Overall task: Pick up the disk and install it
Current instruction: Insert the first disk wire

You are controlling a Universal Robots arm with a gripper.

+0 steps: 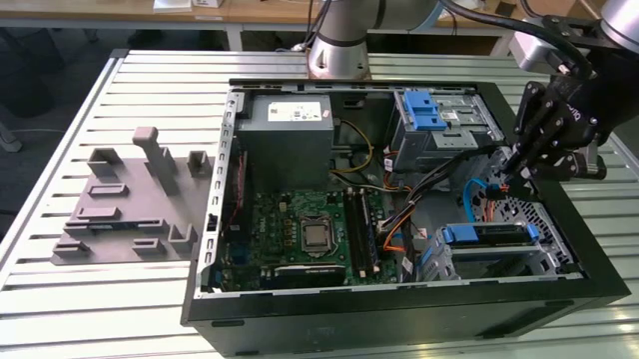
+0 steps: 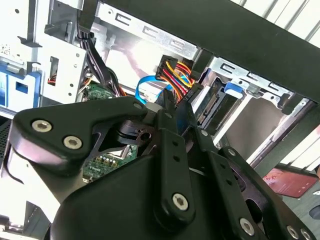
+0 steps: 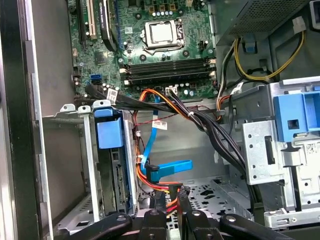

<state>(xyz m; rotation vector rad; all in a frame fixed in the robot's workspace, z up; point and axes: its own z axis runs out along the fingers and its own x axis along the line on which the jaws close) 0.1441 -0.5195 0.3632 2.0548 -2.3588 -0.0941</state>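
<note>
Gripper [image 1: 506, 178] hangs above the open case [image 1: 399, 314], only its fingertips reaching in, near the wall on the exterior view's right. Fingers [image 3: 181, 202] sit close together, nearly touching, pinching the bundle of red, yellow and orange cables [image 3: 167, 192]; in the second wrist view the same fingertips [image 2: 172, 107] meet at the cable plug [image 2: 176, 75]. Blue cable [image 3: 167, 169] lies just beside the fingertips.

Disk [image 1: 487, 234] sits in the drive cage [image 1: 544, 262] just below the gripper in the exterior view, apart from it, not held. It stands on edge in its slot, blue carrier edge up, long axis running across the exterior view from left to right, along the case's front wall. In the first wrist view the disk [image 3: 111, 165] is beside the fingers, thin edge facing the camera, blue tab on top, connector end toward the cables.

Board [image 1: 310, 232] lies further off from the gripper, past the cables. Grey power box [image 1: 289, 138] is well apart.
</note>
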